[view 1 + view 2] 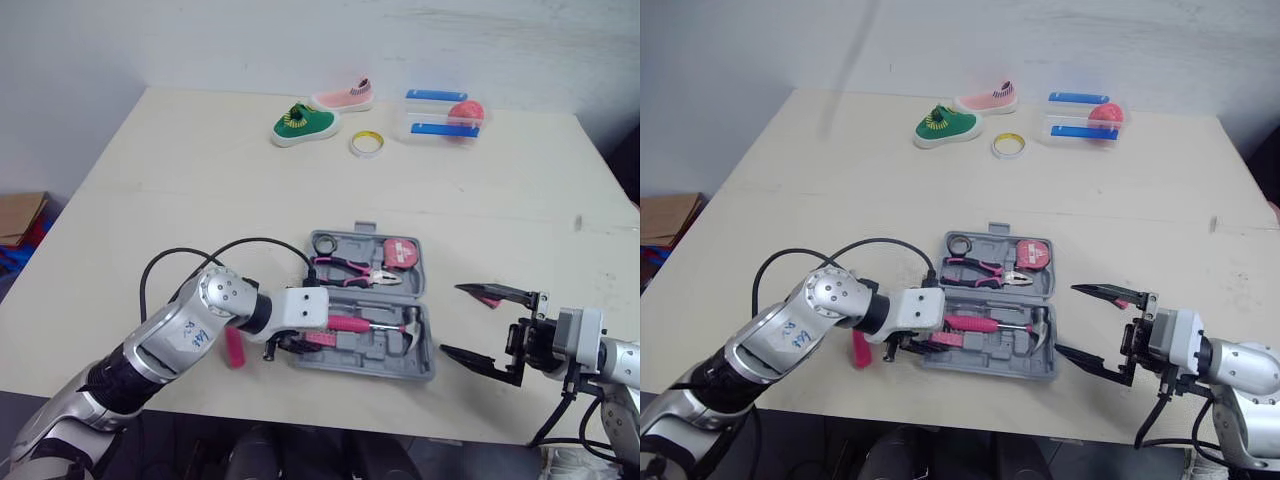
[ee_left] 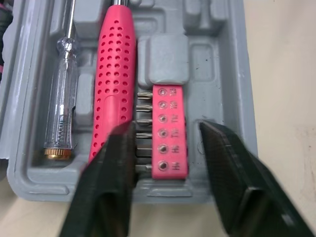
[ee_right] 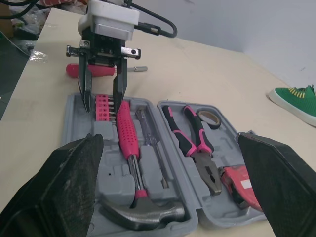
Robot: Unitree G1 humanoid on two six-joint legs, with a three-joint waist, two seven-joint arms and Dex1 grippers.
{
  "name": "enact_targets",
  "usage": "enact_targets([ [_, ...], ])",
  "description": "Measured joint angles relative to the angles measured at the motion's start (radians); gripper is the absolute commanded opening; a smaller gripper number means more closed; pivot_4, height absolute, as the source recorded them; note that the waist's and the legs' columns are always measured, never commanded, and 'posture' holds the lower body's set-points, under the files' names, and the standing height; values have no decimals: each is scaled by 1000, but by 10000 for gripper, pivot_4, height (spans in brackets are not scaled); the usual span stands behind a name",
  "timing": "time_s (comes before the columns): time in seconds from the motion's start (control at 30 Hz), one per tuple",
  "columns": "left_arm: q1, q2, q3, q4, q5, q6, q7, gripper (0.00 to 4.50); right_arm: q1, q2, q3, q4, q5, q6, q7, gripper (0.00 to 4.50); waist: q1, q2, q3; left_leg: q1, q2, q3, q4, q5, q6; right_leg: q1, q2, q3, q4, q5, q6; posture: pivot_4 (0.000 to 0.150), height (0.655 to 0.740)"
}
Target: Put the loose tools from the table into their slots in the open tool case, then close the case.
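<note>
Hovering at the case [image 2: 232, 89] with left gripper [image 3: 103, 105] spread astride the pink bit strip [image 2: 169, 133], lengthwise along the hammer handle [image 2: 113, 84], stamps fairly readable, right gripper [image 1: 450, 319] gaping nearby.

Near far edge of surface [image 1: 200, 190]: green shoe [image 1: 303, 123], pink shoe [image 1: 345, 97] just beside it, closer to the edge. Yellow tape ring [image 1: 367, 144] near green shoe's toe. Clear container [image 1: 440, 115] with blue strips toward far right corner, pink ball [image 1: 465, 115] at its right end. Cardboard box [image 1: 20, 215] on floor off left edge.
</note>
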Motion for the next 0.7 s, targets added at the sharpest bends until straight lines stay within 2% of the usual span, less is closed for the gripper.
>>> enact_targets([
  [0.1, -8, 8, 41, -63, -49, 30, -27, 26886, -3, 0, 0, 2, 0, -13, 11, 45000, 0, 0, 0, 0, 0, 0, 0, 0, 0, 0, 0, 0, 0, 0, 0, 1500, 7400],
  [0.2, -17, 58, 102, -93, -82, 23, -55, 26886, -10, 0, 1, 8, 0, -16, 18, 45000, -6, 0, 0, 1, 1, 0, 0, 0, 0, 0, 1, 0, 1, 0, 0, 1500, 7400],
  [0.3, 25, 11, 189, -63, -105, -107, -38, 26886, -33, 0, 5, 19, 0, -14, 19, 45000, -4, 0, 0, 2, 0, 0, 1, 0, 0, 0, 0, 1, 2, 0, 0, 1500, 7400],
  [0.33, 55, -17, 210, -29, -116, -193, -34, 22854, -40, 0, 6, 21, 0, -13, 19, 45000, -4, 0, 0, 2, 0, 0, 1, 0, 0, 1, 0, 1, 2, 0, 0, 1500, 7400],
  [0.37, 86, -42, 229, 12, -127, -266, -37, 21675, -43, 0, 6, 23, 0, -12, 20, 45000, -4, 0, 0, 2, 0, 0, 1, 0, 0, 1, 0, 1, 2, 0, 0, 1500, 7400],
  [0.43, 122, -62, 252, 66, -143, -354, -47, 15241, -44, 0, 6, 27, 0, -11, 21, 45000, -5, 0, 0, 2, 0, 0, 1, 0, 0, 1, 0, 1, 3, 0, 0, 1500, 7400],
  [0.53, 152, -59, 268, 142, -146, -476, -83, 1590, -46, 0, 6, 37, 0, -7, 22, 45000, -5, 0, 0, 2, 0, 1, 1, 0, 0, 1, 0, 1, 3, 0, 0, 1500, 7400],
  [0.7, 218, -63, 247, 238, -107, -537, -85, 691, -38, 0, 6, 57, -1, -4, 28, 45000, -6, 0, 0, 3, 0, 1, 1, 0, 1, 1, 0, 1, 3, 0, 0, 1500, 7400],
])
